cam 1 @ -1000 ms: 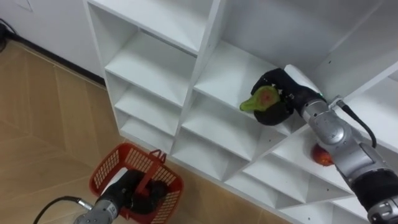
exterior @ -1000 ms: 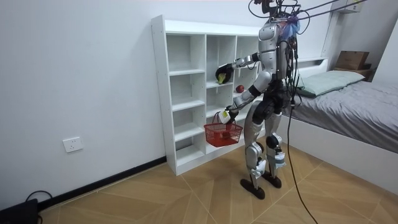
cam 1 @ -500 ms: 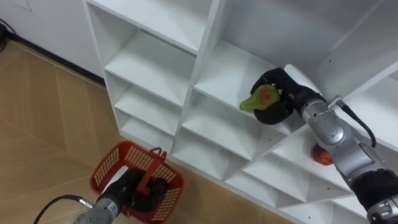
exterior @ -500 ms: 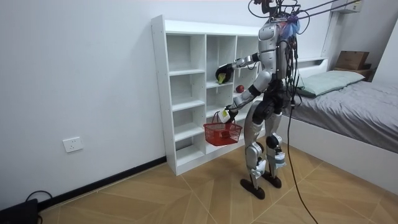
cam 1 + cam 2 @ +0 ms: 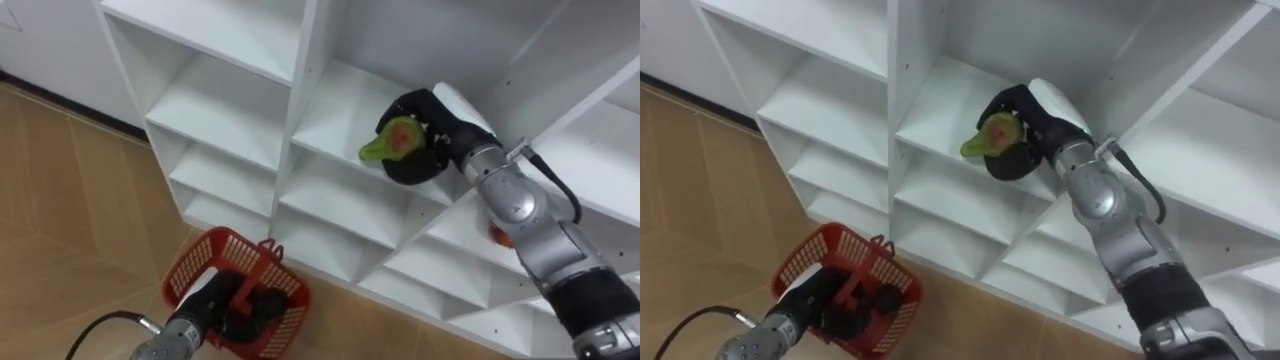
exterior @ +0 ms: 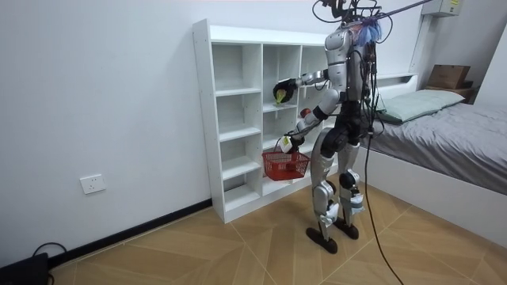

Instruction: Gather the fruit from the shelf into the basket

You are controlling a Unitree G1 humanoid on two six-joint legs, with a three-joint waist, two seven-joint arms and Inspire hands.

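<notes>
My right hand is shut on a green fruit with a reddish patch, held just above a middle shelf of the white closet. In the room view that hand is at the front of the upper middle compartment. My left hand is curled round the handle of a red mesh basket, which hangs low in front of the bottom shelves. A red fruit lies on a lower shelf to the right, partly behind my right forearm.
I stand facing the closet's open compartments, with several empty shelves to the left. Wooden floor lies under the basket. In the room view a bed stands behind me on the room view's right.
The eye view has shifted, so the closet sits further left in it. The basket has lifted slightly and come a little closer to the shelves. The right hand still holds the green fruit.
</notes>
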